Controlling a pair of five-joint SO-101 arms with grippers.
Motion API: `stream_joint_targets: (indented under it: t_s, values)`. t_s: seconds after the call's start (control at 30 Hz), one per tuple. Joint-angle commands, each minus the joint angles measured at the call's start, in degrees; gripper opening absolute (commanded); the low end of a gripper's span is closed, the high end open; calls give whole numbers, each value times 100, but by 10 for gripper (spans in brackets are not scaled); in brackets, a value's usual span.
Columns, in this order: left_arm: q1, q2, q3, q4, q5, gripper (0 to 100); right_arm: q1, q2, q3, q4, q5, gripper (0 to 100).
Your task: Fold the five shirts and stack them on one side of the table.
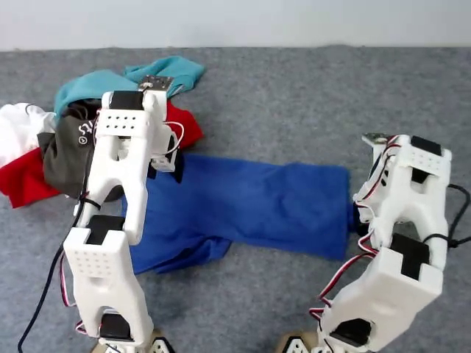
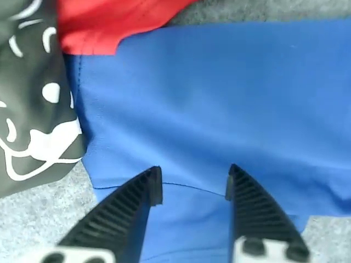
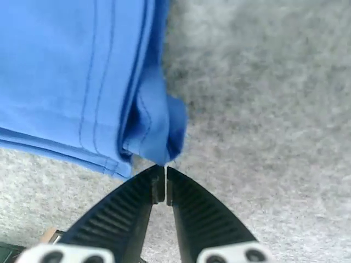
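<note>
Well, the left gripper hangs with its jaws half open, both fingers pointing down over the blue shirt near a stitched seam, and nothing sits between them. From the high view this arm stands over the shirt's nine o'clock end. The right gripper has its fingers pressed together with only a hairline gap. Their tips sit right at a bunched, folded corner of the blue shirt, though I cannot tell whether any cloth is caught. That corner is at the shirt's three o'clock edge.

The blue shirt lies spread across the middle of the grey table, long side running nine to three, with a sleeve trailing toward seven o'clock. Toward ten o'clock the other shirts lie in a loose heap. A red shirt touches the blue one's upper edge. A dark shirt with white print lies over the red. A teal shirt is at the heap's twelve o'clock, and a white shirt at the table's nine o'clock rim.
</note>
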State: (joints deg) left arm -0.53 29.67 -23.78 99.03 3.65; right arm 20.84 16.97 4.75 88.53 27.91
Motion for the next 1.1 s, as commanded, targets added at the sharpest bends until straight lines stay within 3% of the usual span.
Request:
stream_joint_targets:
  t_s: [0.0,0.17,0.43,0.7,1.07]
  values:
    - [35,-352,-22,149,18,200,110,-312,-211,110,-70,9]
    - [35,-352,-22,141,18,200,101,-321,53,136,-70,32]
    - [9,-352,-22,141,18,200,-611,-321,-1143,180,-651,358]
    - [0,-343,-13,141,18,200,-1508,57,-1424,-796,-932,281]
    - [26,-343,330,132,-431,200,-1358,1007,-1433,-1780,-905,248]
